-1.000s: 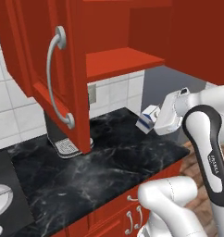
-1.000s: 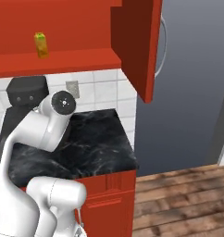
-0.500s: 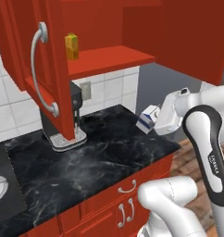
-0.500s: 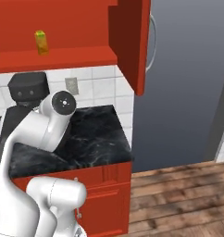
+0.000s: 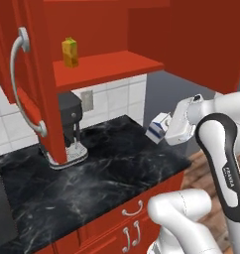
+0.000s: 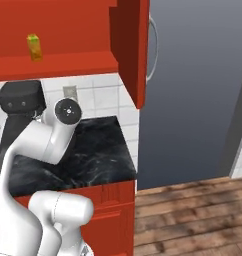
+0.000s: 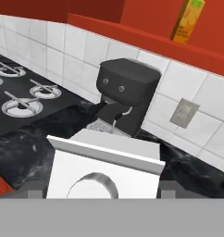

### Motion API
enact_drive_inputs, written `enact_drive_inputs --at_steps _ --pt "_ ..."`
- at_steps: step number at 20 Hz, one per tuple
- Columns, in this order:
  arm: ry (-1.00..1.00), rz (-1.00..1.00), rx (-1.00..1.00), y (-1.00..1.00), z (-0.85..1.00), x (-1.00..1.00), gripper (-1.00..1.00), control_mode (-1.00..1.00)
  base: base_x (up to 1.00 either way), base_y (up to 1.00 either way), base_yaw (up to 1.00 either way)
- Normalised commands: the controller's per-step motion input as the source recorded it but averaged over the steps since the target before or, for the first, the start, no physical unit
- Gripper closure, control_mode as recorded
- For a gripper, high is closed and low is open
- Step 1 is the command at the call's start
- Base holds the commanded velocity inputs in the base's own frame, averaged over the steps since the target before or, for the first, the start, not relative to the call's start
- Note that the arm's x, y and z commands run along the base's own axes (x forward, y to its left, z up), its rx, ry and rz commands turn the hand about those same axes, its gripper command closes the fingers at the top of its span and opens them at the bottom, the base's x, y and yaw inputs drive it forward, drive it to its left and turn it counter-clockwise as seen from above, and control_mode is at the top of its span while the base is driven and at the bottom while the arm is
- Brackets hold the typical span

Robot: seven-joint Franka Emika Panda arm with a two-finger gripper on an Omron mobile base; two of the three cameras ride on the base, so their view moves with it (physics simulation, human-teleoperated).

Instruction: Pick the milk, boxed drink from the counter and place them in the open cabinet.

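Observation:
My gripper (image 5: 165, 130) is shut on the milk (image 5: 157, 127), a small white carton with a blue band, held tilted in the air above the right end of the black marble counter (image 5: 107, 168). In the hand view the milk (image 7: 104, 169) shows close up between the fingers. The orange-yellow boxed drink (image 5: 69, 52) stands upright on the red shelf of the open cabinet (image 5: 109, 65), up and to the left of the gripper. The right base view shows the boxed drink (image 6: 34, 47) on that shelf (image 6: 63, 65), and the hand view shows the boxed drink (image 7: 188, 21) at its top.
A black coffee machine (image 5: 70, 121) stands on the counter under the shelf, against the tiled wall. The cabinet door (image 5: 23, 84) with its curved silver handle hangs open at the left. Stove burners (image 7: 16, 92) lie to the left of the machine. The counter ends at the right by a grey wall (image 6: 193, 85).
Both base views have shifted, so the base has driven; the cabinet and coffee machine now sit further left in the left base view. The milk stays in the shut gripper.

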Motion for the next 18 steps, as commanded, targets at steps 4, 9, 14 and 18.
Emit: enact_drive_inputs --at_steps 4,9,14,18 --pt "0.00 0.00 0.00 0.00 0.00 0.00 1.00 1.00 0.49 -0.30 0.00" --pt "0.00 0.00 0.00 0.00 0.00 0.00 1.00 1.00 0.12 0.05 0.00" --pt "-0.04 -0.03 0.00 0.12 0.59 0.00 1.00 -1.00 0.00 0.03 -0.01" --pt "-0.01 -0.07 0.00 0.12 0.91 0.04 1.00 -1.00 0.00 0.00 0.00"
